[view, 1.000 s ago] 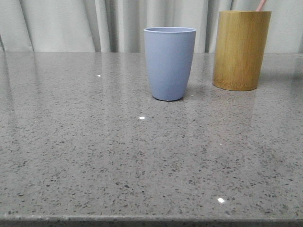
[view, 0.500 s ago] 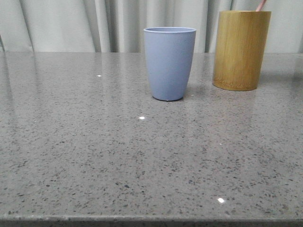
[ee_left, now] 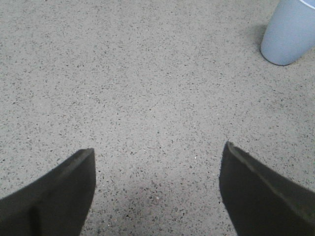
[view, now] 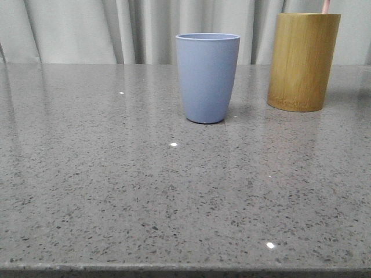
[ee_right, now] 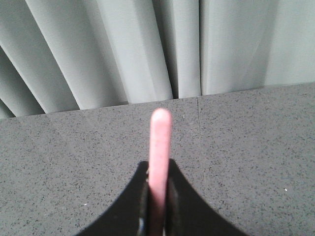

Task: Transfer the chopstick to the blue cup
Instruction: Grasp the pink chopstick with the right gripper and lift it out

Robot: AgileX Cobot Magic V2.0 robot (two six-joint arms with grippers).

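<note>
Front view: the blue cup [view: 207,77] stands mid-table [view: 116,185], its inside hidden; right of it, apart, the bamboo holder [view: 304,61] shows a pink chopstick [view: 325,6] tip. Right gripper [ee_right: 156,184] jaws clamp the chopstick; left gripper [ee_left: 157,160] jaws gape over bare table.

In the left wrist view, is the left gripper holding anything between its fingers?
No, the left gripper is open with only bare table between its fingers, and the blue cup stands well apart from it.
</note>
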